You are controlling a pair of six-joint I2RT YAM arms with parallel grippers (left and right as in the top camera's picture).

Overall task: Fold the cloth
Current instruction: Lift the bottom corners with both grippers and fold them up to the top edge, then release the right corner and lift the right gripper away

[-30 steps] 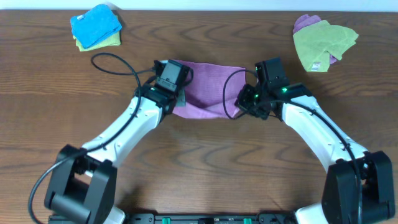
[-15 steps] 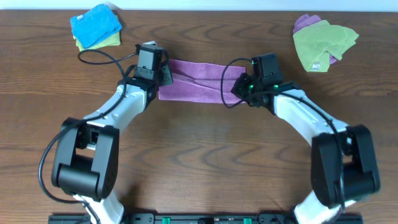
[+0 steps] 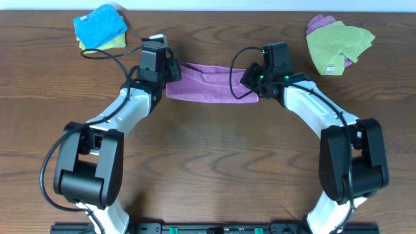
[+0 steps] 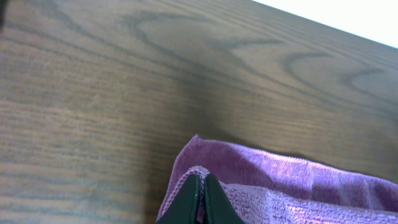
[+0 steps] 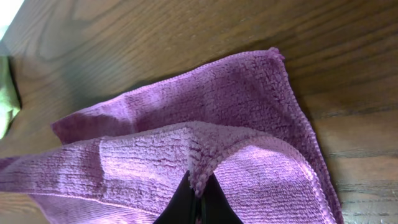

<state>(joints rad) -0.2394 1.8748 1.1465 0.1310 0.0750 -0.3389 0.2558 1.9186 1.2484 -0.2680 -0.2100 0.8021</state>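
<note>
My left tool [image 4: 200, 186] and right tool [image 5: 196, 190] are each clenched on one end of the cloth [image 3: 205, 90]. It stretches as a band over the table [image 3: 208, 169], one end near the green cloth [image 3: 338, 42] and the other well away from it. Each pinch takes only a thin edge. I judge that pulling the ends apart could slip one free, or drag the loose layer crooked.

— Saw the cloth [image 3: 207, 83]?
— Yes: lay stretched as a narrow purple band (creased lengthwise) on the wooden table [image 3: 208, 162], met at one end by the left gripper [image 3: 173, 72], at the other by the right gripper [image 3: 250, 79].
</note>
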